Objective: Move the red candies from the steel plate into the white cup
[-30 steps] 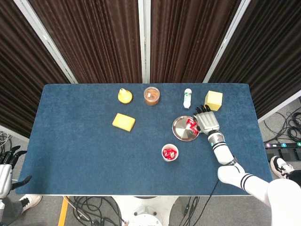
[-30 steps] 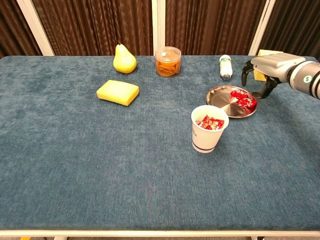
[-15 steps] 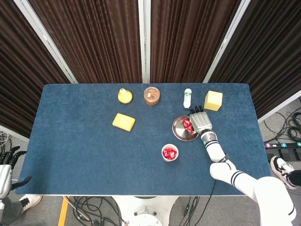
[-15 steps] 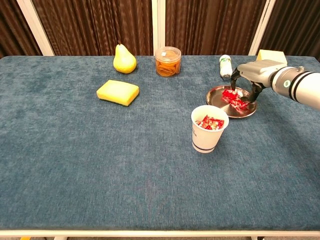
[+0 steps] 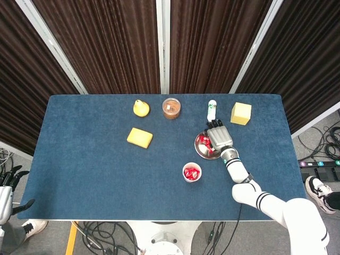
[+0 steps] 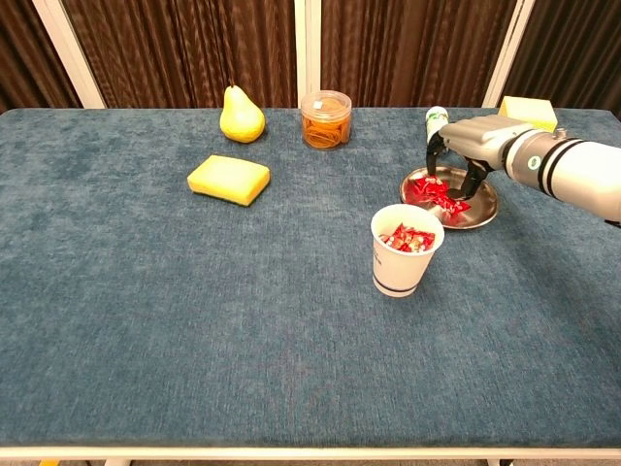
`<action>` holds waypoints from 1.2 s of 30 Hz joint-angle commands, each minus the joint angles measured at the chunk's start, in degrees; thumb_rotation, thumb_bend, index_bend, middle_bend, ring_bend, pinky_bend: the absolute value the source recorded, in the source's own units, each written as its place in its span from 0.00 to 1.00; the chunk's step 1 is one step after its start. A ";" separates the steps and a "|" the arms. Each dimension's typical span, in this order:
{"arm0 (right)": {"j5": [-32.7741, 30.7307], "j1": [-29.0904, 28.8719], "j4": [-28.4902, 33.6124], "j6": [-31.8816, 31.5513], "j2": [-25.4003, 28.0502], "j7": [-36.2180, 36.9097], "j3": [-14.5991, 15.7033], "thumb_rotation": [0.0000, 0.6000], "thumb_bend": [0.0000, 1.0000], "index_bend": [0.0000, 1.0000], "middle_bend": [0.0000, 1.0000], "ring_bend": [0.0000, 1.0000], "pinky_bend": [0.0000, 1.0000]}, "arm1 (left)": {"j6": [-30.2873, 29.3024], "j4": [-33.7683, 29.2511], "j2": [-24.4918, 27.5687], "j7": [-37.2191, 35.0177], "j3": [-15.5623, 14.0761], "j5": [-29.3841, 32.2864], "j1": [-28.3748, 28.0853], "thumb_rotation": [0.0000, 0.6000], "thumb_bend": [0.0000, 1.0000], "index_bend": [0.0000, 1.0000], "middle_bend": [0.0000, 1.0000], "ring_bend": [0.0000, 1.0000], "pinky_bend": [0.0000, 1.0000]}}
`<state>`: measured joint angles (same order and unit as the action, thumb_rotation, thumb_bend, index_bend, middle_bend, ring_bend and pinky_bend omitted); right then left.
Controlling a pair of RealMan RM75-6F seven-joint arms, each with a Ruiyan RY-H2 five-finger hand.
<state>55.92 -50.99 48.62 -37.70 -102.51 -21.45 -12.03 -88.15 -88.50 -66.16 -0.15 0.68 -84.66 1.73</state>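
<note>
Over the last second the right hand (image 6: 464, 146) shifts from the plate's outer edge to directly above the steel plate (image 6: 482, 206), fingers now curled down among the red candies (image 6: 434, 191). Whether a candy is pinched yet cannot be told. Judged as the start of another pick; the white cup (image 6: 405, 250) already holds several candies and stands just in front of the plate, unobstructed. Left hand (image 5: 6, 183) hangs off the counter (image 6: 146, 311), fingers apart, idle. A small bottle (image 6: 436, 126) lies close behind the plate; jar (image 6: 325, 118), pear (image 6: 241, 114), sponge (image 6: 229, 180) and yellow block (image 6: 529, 109) lie clear.
</note>
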 commanded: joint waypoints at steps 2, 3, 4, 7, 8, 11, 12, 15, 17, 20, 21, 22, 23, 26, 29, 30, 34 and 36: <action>0.04 -0.29 -0.07 -0.06 -0.45 -0.53 0.04 1.00 0.31 0.39 0.11 0.00 0.00 | 0.04 0.08 -0.03 -0.07 -0.03 0.08 0.05 1.00 0.09 0.31 0.24 0.21 0.22; 0.04 -0.35 -0.18 -0.10 -0.58 -0.70 0.06 1.00 0.31 0.39 0.11 0.00 0.00 | 0.05 0.11 -0.06 -0.08 -0.02 0.09 0.06 1.00 0.09 0.31 0.24 0.21 0.22; 0.05 -0.43 -0.35 -0.19 -0.74 -0.90 0.08 1.00 0.31 0.39 0.12 0.00 0.00 | 0.08 0.14 -0.08 -0.09 -0.03 0.11 0.06 1.00 0.09 0.31 0.24 0.21 0.22; -0.05 -0.74 -1.08 -0.32 -1.33 -1.26 -0.10 1.00 0.31 0.40 0.12 0.00 0.00 | 0.11 0.20 -0.11 -0.11 -0.08 0.04 0.06 1.00 0.09 0.31 0.24 0.21 0.22; -0.05 -0.84 -1.32 -0.34 -1.50 -1.36 -0.14 1.00 0.32 0.41 0.12 0.00 0.00 | 0.07 0.24 -0.11 -0.14 -0.09 0.00 0.08 1.00 0.09 0.31 0.24 0.21 0.22; 0.07 -1.12 -2.32 -0.50 -2.19 -1.51 -0.27 1.00 0.33 0.43 0.13 0.00 0.00 | -0.03 0.37 -0.15 -0.32 -0.08 0.07 0.19 1.00 0.09 0.31 0.24 0.21 0.22; 0.16 -1.23 -2.81 -0.54 -2.54 -1.51 -0.32 1.00 0.33 0.44 0.14 0.00 0.00 | -0.03 0.41 -0.15 -0.36 -0.09 0.09 0.21 1.00 0.09 0.31 0.24 0.21 0.22; 0.41 -1.46 -3.99 -0.43 -3.41 -1.56 -0.28 1.00 0.33 0.46 0.14 0.00 0.00 | -0.02 0.44 -0.17 -0.39 -0.13 0.04 0.23 1.00 0.09 0.31 0.24 0.21 0.22; 0.68 -1.49 -4.65 -0.50 -3.88 -1.61 -0.19 1.00 0.33 0.46 0.14 0.00 0.00 | -0.13 0.53 -0.19 -0.53 -0.17 0.01 0.34 1.00 0.09 0.31 0.24 0.21 0.22; 0.99 -1.39 -5.24 -0.55 -4.28 -1.43 -0.16 1.00 0.33 0.46 0.14 0.00 0.00 | -0.23 0.68 -0.20 -0.70 -0.21 0.10 0.50 1.00 0.09 0.31 0.24 0.21 0.22; 1.09 -1.34 -5.37 -0.56 -4.36 -1.34 -0.15 1.00 0.33 0.46 0.14 0.00 0.00 | -0.24 0.73 -0.20 -0.75 -0.22 0.11 0.53 1.00 0.09 0.31 0.24 0.21 0.22; 1.20 -1.29 -5.50 -0.58 -4.45 -1.22 -0.16 1.00 0.33 0.46 0.14 0.00 0.00 | -0.24 0.76 -0.21 -0.80 -0.23 0.09 0.54 1.00 0.09 0.31 0.24 0.21 0.22; 1.29 -1.25 -5.63 -0.55 -4.52 -1.12 -0.16 1.00 0.33 0.46 0.14 0.00 0.00 | -0.27 0.80 -0.22 -0.85 -0.23 0.05 0.55 1.00 0.09 0.31 0.24 0.21 0.22; 1.73 -1.15 -6.07 -0.72 -4.81 -0.87 -0.15 1.00 0.33 0.49 0.15 0.00 0.00 | -0.32 0.87 -0.29 -0.89 -0.19 -0.06 0.52 1.00 0.09 0.31 0.24 0.21 0.22; 2.46 -0.98 -6.38 -1.39 -5.14 -0.31 -0.19 1.00 0.33 0.53 0.17 0.00 0.00 | -0.30 0.81 -0.26 -0.85 -0.17 -0.05 0.51 1.00 0.09 0.31 0.24 0.21 0.22; 2.76 -0.94 -6.38 -1.49 -5.14 -0.09 -0.19 1.00 0.34 0.55 0.18 0.00 0.00 | -0.31 0.78 -0.25 -0.85 -0.17 -0.05 0.52 1.00 0.09 0.31 0.24 0.21 0.22; 4.14 -0.53 -4.40 -2.69 -4.10 1.67 -0.52 1.00 0.37 0.56 0.18 0.00 0.00 | -0.48 0.73 -0.23 -0.88 -0.15 -0.09 0.61 1.00 0.09 0.31 0.24 0.21 0.22; 5.66 -0.07 -1.61 -4.16 -2.66 3.13 -0.53 1.00 0.37 0.56 0.18 0.00 0.00 | -0.51 0.67 -0.18 -0.82 -0.12 -0.12 0.60 1.00 0.09 0.31 0.24 0.21 0.22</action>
<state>60.34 -51.49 44.99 -40.64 -106.33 -19.58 -12.44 -88.66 -87.84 -66.32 -0.94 0.56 -84.78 2.32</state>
